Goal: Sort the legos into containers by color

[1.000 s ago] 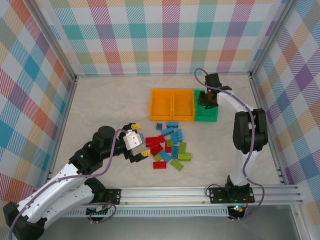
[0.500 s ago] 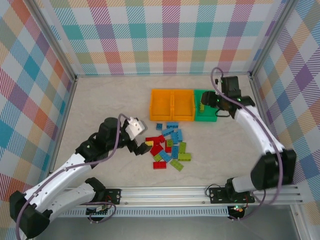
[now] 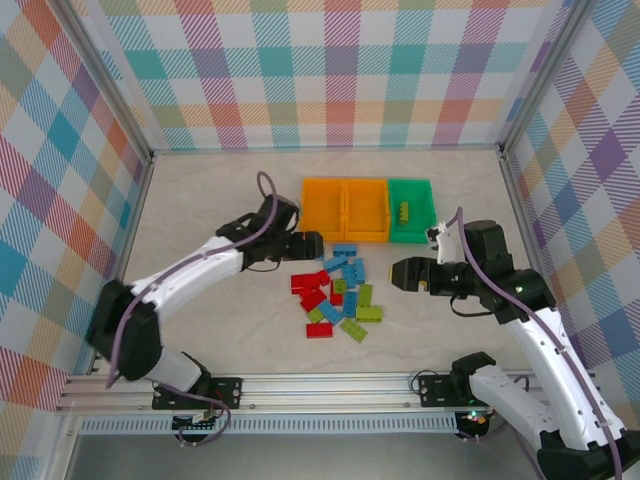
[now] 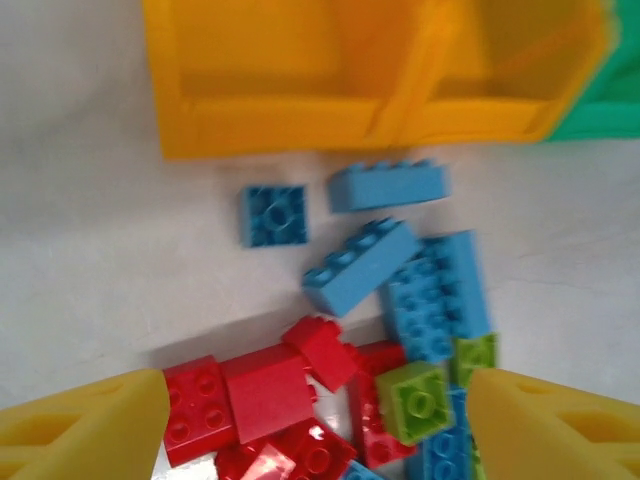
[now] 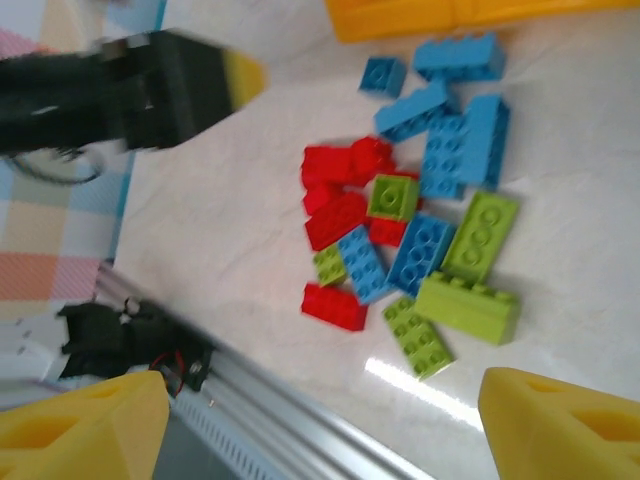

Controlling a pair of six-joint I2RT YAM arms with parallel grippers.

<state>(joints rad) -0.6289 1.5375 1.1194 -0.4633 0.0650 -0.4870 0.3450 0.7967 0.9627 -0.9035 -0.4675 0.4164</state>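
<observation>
Red, blue and lime-green studded plastic bricks [image 3: 335, 295] lie heaped, touching one another, on the pale tabletop [image 3: 220, 200] just beside the joined row of two orange plastic bins [image 3: 322, 208] and one green bin [image 3: 423, 216]. The left pincer [image 3: 308, 243] and right pincer [image 3: 402, 272] both gape empty on either side of the heap. Closing into that crowd could clamp two colours together, or the arms could collide.

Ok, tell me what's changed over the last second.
The right gripper left the green bin, opened and swung back beside the brick pile. A lime brick now lies in that bin, apparently just dropped. The left gripper moved from the pile's near left to its far left, by the orange bins, open and empty. Bins and pile stayed put.
</observation>
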